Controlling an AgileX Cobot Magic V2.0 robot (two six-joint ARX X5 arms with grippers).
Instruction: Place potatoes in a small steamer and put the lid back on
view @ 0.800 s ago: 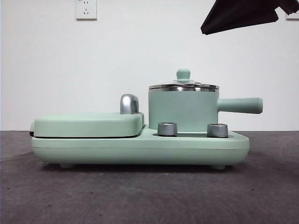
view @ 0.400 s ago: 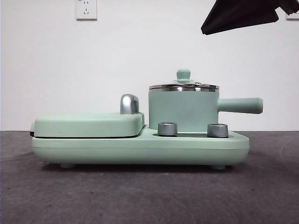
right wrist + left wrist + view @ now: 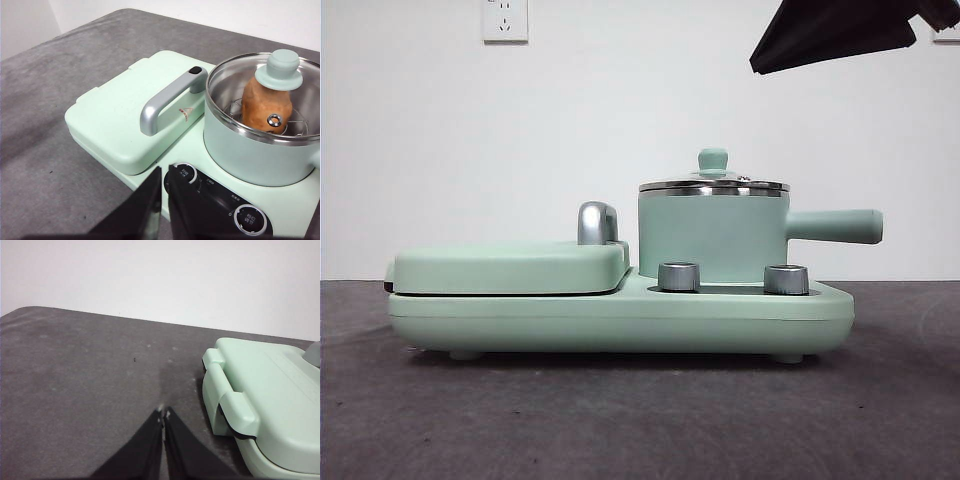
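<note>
The grey table (image 3: 620,420) carries one mint-green cooking appliance (image 3: 620,320), and everything else is placed here against that appliance. Its closed grill plate (image 3: 125,115) takes up one end of the appliance, with a chrome handle (image 3: 167,100) arching over the side nearest the pot. The small steamer (image 3: 713,240) stands on the other end of the appliance, just beside the grill plate, its straight side handle (image 3: 835,226) pointing away from the plate. Two silver knobs (image 3: 679,277) sit on the appliance's front ledge below the pot.

The glass lid (image 3: 260,95) rests on the steamer's steel rim, its mint-green knob (image 3: 712,160) on top. Through the glass, the right wrist view shows the orange-brown potato (image 3: 265,107) standing up on a wire rack inside the pot.

The right gripper (image 3: 165,172) hangs above the appliance's front ledge near the knobs, clear of the steamer and lid; its jaws are drawn together with only a thin gap, holding nothing. The potato and lid lie well beyond its fingertips, apart from them. In the front view a black arm tip (image 3: 840,35) shows high above the steamer's handle.

The left gripper (image 3: 163,414) is off the grill-plate end of the appliance, over bare table, its jaws pressed closed and empty, well apart from the steamer.
</note>
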